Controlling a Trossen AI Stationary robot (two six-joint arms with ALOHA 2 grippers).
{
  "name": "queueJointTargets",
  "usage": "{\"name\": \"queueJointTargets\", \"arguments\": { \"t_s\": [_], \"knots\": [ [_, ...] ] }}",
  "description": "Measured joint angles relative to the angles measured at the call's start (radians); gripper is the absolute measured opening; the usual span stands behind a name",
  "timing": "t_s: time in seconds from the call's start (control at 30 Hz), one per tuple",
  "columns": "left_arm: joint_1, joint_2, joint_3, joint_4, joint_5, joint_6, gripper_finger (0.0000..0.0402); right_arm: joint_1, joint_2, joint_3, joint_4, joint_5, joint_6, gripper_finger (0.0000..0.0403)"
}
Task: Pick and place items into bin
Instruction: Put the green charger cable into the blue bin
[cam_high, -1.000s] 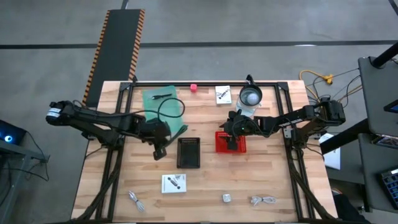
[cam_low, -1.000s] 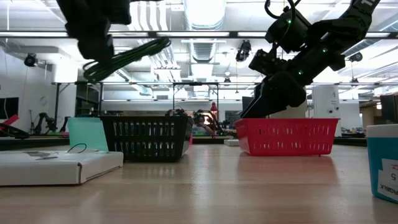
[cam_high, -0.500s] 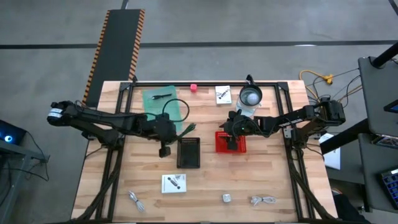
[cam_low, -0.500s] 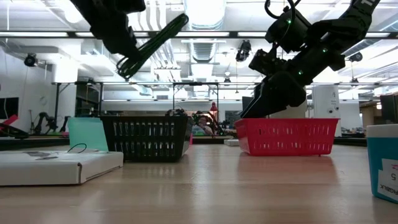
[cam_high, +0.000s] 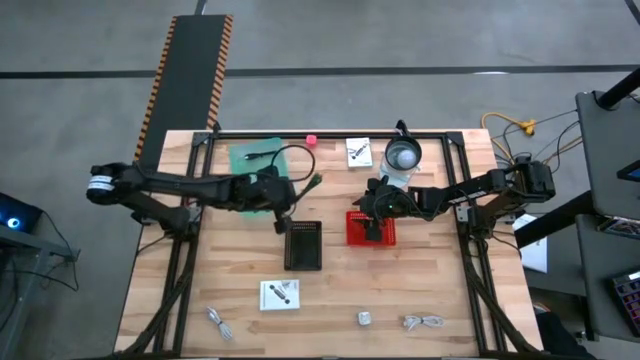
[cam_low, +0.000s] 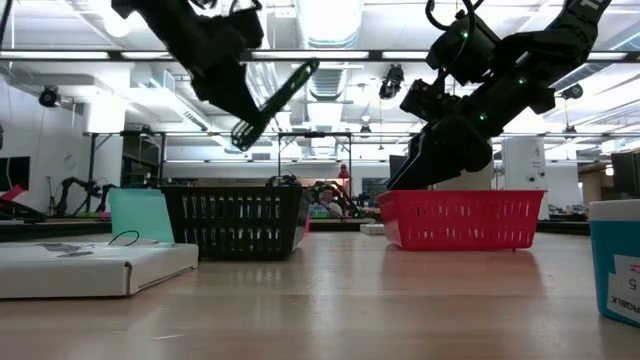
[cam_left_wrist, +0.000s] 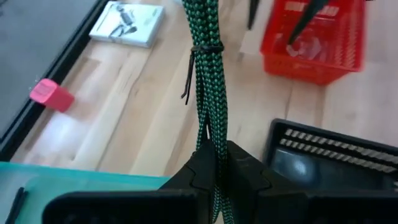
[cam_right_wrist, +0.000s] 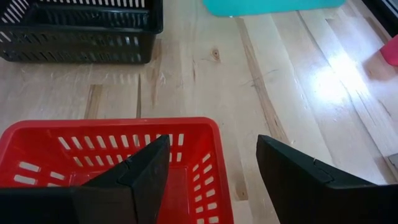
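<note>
Green-and-black braided cable (cam_left_wrist: 208, 81), folded into a bundle and cinched by a thin dark tie, is pinched between the pressed-together fingers of the left gripper (cam_left_wrist: 217, 163) and carried in the air above the table (cam_high: 450, 290), beside the far edge of the black basket (cam_high: 304, 245); in the low view the bundle (cam_low: 275, 100) juts up at a slant from the gripper (cam_low: 243, 128), well clear of the basket rim (cam_low: 235, 222) below it. A loop of the left arm's own wire trails back in the high view (cam_high: 290, 160) over the teal mat (cam_high: 262, 165), where a black pen (cam_high: 262, 155) lies. Next to the black basket stands the red basket (cam_high: 370, 228), and the right gripper (cam_high: 372, 222) hangs over it with its fingers (cam_right_wrist: 134, 180) spread wide, holding nothing (the red rim (cam_right_wrist: 112, 127) shows between them). Farther along the back edge sit a pink block (cam_high: 311, 141), a white card with dark print (cam_high: 359, 152) and a clear jug (cam_high: 403, 156). Toward the near edge lie a second white card (cam_high: 280, 294), a silvery clip (cam_high: 218, 320), a small silver cube (cam_high: 365, 318) and a pale coiled cable bundle (cam_high: 423, 322).
</note>
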Motion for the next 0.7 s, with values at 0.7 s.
{"name": "queueJointTargets", "arguments": {
  "t_s": [0.7],
  "knots": [
    [0.100,0.030,0.005,-0.013,-0.121,-0.308,0.0008,0.000,0.000,0.000,0.000,0.000,0.000,0.0224]
  ]
}}
